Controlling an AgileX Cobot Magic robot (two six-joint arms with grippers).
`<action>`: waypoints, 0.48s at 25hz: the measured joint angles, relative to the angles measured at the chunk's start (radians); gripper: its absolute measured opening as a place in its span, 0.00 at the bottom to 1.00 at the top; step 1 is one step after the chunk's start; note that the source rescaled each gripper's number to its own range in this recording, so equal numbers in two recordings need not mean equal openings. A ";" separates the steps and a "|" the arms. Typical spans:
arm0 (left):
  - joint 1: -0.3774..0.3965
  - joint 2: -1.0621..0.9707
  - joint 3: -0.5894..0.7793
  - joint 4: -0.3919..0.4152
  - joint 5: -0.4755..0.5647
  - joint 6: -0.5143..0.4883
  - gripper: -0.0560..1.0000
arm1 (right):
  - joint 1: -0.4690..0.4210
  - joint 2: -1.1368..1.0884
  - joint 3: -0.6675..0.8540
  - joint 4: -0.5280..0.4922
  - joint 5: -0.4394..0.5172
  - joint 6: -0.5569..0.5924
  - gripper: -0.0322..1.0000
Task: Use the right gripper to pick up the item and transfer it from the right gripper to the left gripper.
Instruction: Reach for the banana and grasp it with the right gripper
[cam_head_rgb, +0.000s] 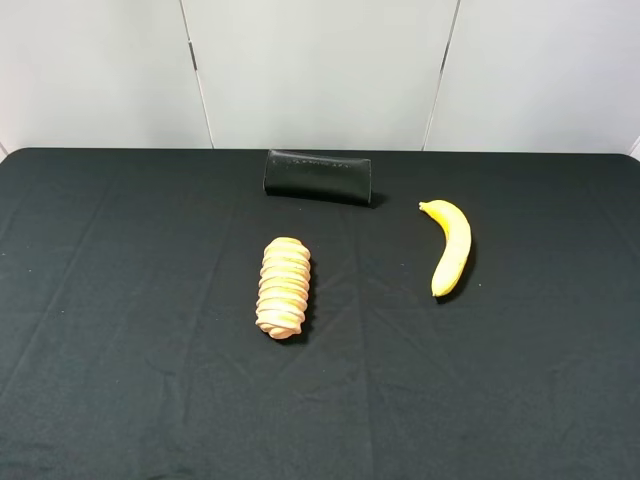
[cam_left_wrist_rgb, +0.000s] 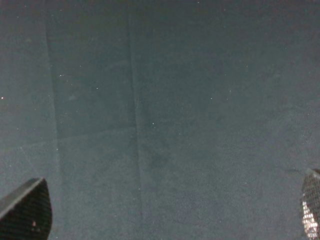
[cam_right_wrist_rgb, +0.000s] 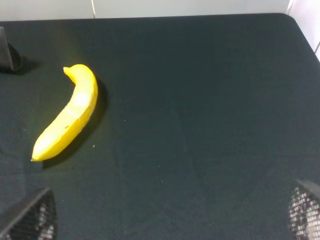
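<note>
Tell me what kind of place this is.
Most likely a robot test bench or lab setup, not a kitchen. A black cloth is spread as the work surface, with plain white wall panels behind. Three unrelated props lie apart on it: a banana, a ridged roll and a black case.

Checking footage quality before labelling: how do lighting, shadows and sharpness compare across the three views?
Exterior high: even light, sharp; the banana casts a slim shadow on its right. Left wrist: dim, grainy, only black cloth and fingertips. Right wrist: the banana glares pale, a dark shadow beside it.
</note>
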 joint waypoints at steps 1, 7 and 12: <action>0.000 0.000 0.000 0.000 0.000 0.000 0.98 | 0.000 0.000 0.000 0.000 0.000 0.000 1.00; 0.000 0.000 0.000 0.000 0.000 0.000 0.98 | 0.000 0.000 0.000 0.000 0.000 0.000 1.00; 0.000 0.000 0.000 0.000 0.000 0.000 0.98 | 0.000 0.000 0.000 0.000 0.000 0.000 1.00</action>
